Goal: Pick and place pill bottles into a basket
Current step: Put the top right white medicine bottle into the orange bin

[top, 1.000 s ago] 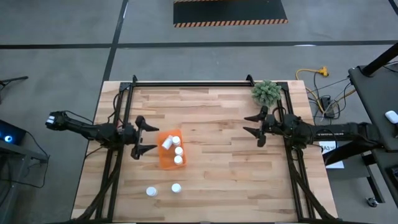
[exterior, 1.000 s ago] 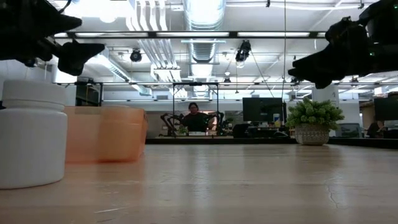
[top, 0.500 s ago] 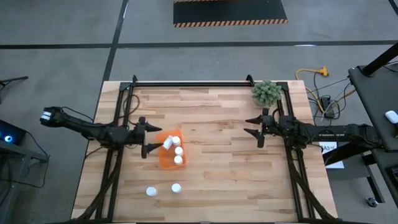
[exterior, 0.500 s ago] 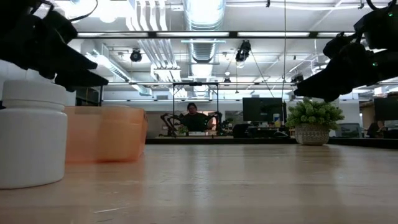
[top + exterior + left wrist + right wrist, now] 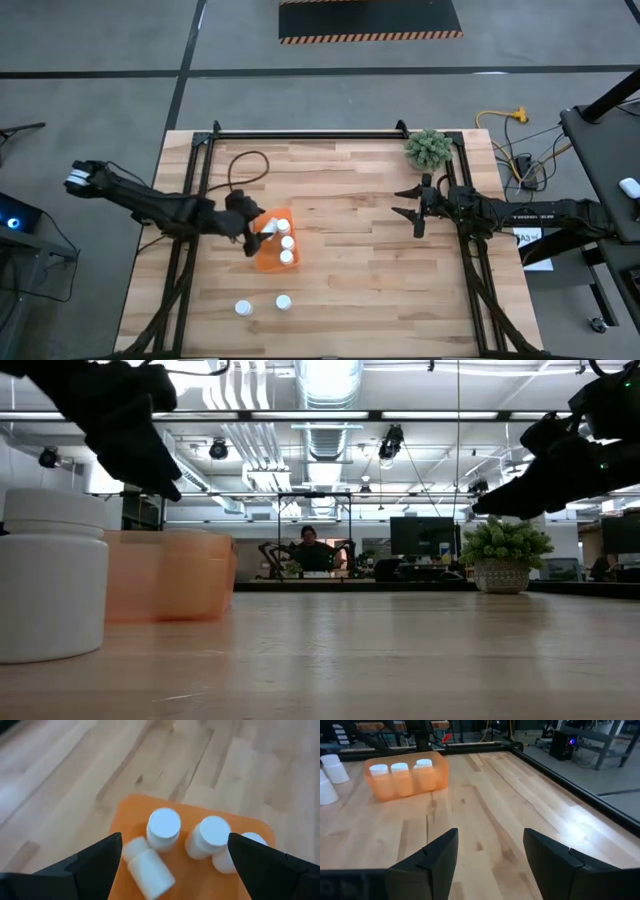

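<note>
the left gripper (image 5: pixel 252 232) hangs spread and empty over the basket (image 5: pixel 125 815), likely because 4 pill bottles (image 5: pixel 163 826) sit inside. 2 bottles (image 5: pixel 283 302) wait near, while the right gripper (image 5: pixel 413 207) idles spread at right.

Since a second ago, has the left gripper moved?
Yes. The left gripper has shifted right, over the basket's left edge; earlier it was clear of it.

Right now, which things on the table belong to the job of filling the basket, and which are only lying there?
For the job:
- orange basket, four bottles inside it, one lying on its side
- two bottles loose on the table
- left end effector, open over the basket

Only there:
- green plant at the far right corner
- right end effector, open and waiting
</note>
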Controlling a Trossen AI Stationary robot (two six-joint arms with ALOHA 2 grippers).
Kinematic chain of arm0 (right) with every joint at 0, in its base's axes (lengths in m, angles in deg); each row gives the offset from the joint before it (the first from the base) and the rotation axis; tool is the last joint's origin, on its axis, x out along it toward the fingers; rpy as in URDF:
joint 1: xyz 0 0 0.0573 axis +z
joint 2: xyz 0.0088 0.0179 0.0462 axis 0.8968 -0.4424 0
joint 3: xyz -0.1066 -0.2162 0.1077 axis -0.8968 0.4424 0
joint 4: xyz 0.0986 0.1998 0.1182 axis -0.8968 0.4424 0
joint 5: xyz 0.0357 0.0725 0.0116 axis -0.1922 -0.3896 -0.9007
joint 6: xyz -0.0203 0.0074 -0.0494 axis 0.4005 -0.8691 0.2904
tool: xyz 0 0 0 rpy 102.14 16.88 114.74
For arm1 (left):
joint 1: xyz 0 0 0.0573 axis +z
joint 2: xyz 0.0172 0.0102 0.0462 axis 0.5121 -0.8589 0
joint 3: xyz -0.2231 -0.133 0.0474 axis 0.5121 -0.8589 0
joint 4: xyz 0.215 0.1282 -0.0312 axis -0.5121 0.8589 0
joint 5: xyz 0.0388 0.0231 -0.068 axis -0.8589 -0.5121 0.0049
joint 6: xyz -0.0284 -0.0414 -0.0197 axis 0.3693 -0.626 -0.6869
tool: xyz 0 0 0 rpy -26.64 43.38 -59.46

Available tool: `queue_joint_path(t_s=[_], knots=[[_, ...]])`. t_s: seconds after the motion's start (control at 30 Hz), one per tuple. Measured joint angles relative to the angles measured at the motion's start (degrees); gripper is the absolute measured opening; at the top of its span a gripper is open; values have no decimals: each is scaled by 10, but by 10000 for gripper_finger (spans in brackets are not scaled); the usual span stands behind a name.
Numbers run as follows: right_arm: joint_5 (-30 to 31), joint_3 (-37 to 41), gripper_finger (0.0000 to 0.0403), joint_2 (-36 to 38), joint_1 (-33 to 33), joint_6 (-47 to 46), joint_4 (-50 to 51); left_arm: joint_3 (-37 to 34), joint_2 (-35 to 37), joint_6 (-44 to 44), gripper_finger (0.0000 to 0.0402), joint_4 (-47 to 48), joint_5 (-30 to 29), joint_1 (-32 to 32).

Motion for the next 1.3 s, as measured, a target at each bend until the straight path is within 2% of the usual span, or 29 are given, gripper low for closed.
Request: queue_joint_path(t_s=[0.23, 0.4, 0.67, 1.03, 1.3], knots=[[0, 0, 215, 0, 0, 13, 0, 99, -100, -102, 345, 120, 38, 0], [0, 0, 215, 0, 0, 31, -1, 130, -143, -138, 345, 162, 73, 2], [0, 0, 215, 0, 0, 45, -1, 132, -176, -161, 345, 186, 144, 31], [0, 0, 215, 0, 0, 56, -2, 132, -181, -163, 345, 190, 177, 90], [0, 0, 215, 0, 0, 56, -2, 132, -228, -150, 345, 190, 196, 114]])
